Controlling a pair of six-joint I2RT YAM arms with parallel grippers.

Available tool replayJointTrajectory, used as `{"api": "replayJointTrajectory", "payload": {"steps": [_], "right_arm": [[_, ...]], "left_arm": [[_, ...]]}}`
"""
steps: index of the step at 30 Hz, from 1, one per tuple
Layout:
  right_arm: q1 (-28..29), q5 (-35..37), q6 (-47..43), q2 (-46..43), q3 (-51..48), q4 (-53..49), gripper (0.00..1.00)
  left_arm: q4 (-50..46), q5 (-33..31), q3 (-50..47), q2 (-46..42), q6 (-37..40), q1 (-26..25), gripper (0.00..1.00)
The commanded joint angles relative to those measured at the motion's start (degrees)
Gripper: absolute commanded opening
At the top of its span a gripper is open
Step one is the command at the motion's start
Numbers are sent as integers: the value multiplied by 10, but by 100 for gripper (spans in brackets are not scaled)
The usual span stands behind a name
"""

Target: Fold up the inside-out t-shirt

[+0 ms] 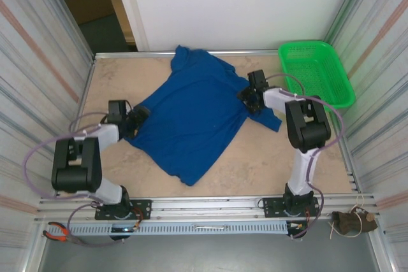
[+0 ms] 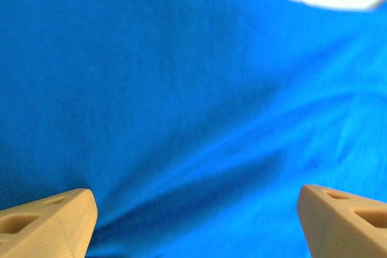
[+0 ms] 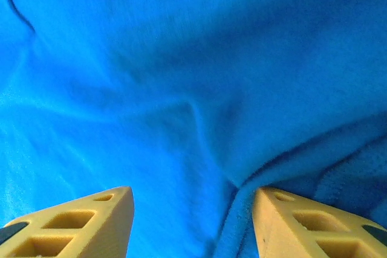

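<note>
Top view: both arms' jaw tips are small & dark vs the cloth, hard to read; wrist views are v close & soft, tan fingers cut off at the bottom edge. Royal-blue soft cotton short-sleeved t-shirt [image 1: 191, 119] lies mid beige tabletop [image 1: 255, 164], spread diagonally, mostly flat w/ shallow wrinkles, far end bunched near the back wall. Left gripper [image 1: 137, 118] at shirt's left edge, jaws wide apart, nothing pinched. Right gripper [image 1: 248, 97] on the right sleeve, jaws approx half apart, straddling a fabric ridge touching one finger [image 3: 302, 228], not clamped. Green plastic mesh basket [image 1: 315, 71] sits far right, apart from shirt
</note>
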Motion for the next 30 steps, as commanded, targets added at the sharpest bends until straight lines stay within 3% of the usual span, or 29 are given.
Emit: {"api": "replayJointTrajectory", "payload": {"steps": [1,5,7,9,11,16,23,26,30], "right_arm": [[-12,-49,-46,85,106,-83,52],[-28,-83,-114,93,176,-83,51],[-30,-85,-142,40,156,-74,52],[-29,-82,-157,-14,125,-67,53],[-22,-85,-159,-60,89,-62,54],[30,-89,-114,-146,-43,14,55],[133,-46,-57,-139,-120,74,54],[148,-47,-26,-112,-140,104,54],[150,-50,-9,-76,-143,114,54]], "left_arm": [[-69,-51,-93,-70,-92,-94,87],[-166,-153,-54,-188,-54,-233,88],[-187,-191,-8,-223,8,-256,88],[-171,-202,39,-212,58,-242,89],[-145,-175,99,-156,98,-210,89],[-124,-98,345,97,222,-165,89],[-274,-57,744,424,339,-160,90],[-297,-58,816,492,340,-153,90],[-277,-38,795,514,291,-132,90]]}}
